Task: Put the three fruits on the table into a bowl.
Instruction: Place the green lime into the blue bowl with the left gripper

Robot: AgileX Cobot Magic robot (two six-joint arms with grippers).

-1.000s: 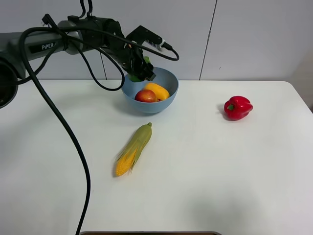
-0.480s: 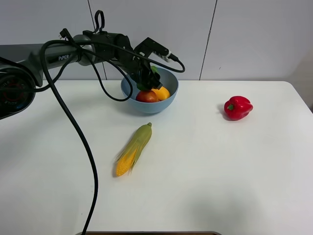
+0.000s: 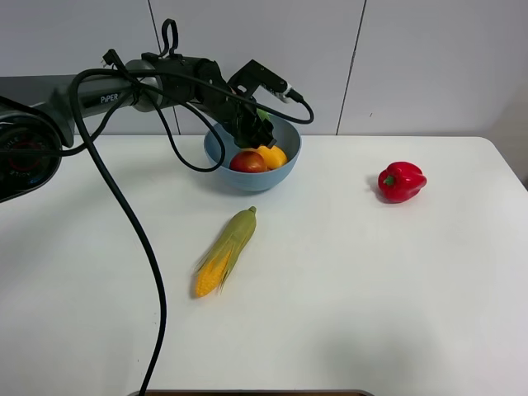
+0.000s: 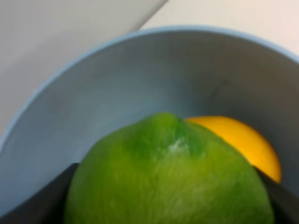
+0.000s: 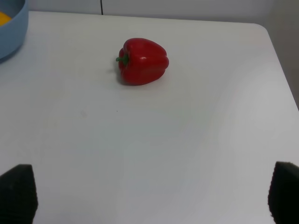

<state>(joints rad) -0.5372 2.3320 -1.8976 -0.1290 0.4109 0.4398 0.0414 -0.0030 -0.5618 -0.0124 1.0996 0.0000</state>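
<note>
Corn cob [image 3: 226, 251]: nearest the front of the worktop [image 3: 346, 297], lying aslant, husk tip toward the bowl, well apart from it.
Bell pepper [image 3: 401, 181]: off to the right, alone, well apart from the bowl; seen large and clear in the right wrist view [image 5: 142, 61].
Bowl [image 3: 285, 161]: light blue, toward the back of the worktop; only a sliver of its rim [image 5: 11, 39] in the right wrist view.
Apple [image 3: 247, 162]: inside the bowl, front left, touching the mango; hidden from the left wrist view.
Mango [image 3: 271, 156]: inside the bowl, beside the apple; only a yellow edge [image 4: 243, 140] past the lime in the left wrist view.
Lime [image 4: 168, 177]: pinched over the bowl's inside, filling the left wrist view; from the high camera just a green sliver behind the arm.
Left gripper [image 3: 257, 128]: reaching over the bowl's back rim, clamped on the lime, dark fingers [image 4: 42, 196] at either side.
Right gripper [image 5: 149, 196]: spread wide over bare worktop, holding nothing; out of the high view.
</note>
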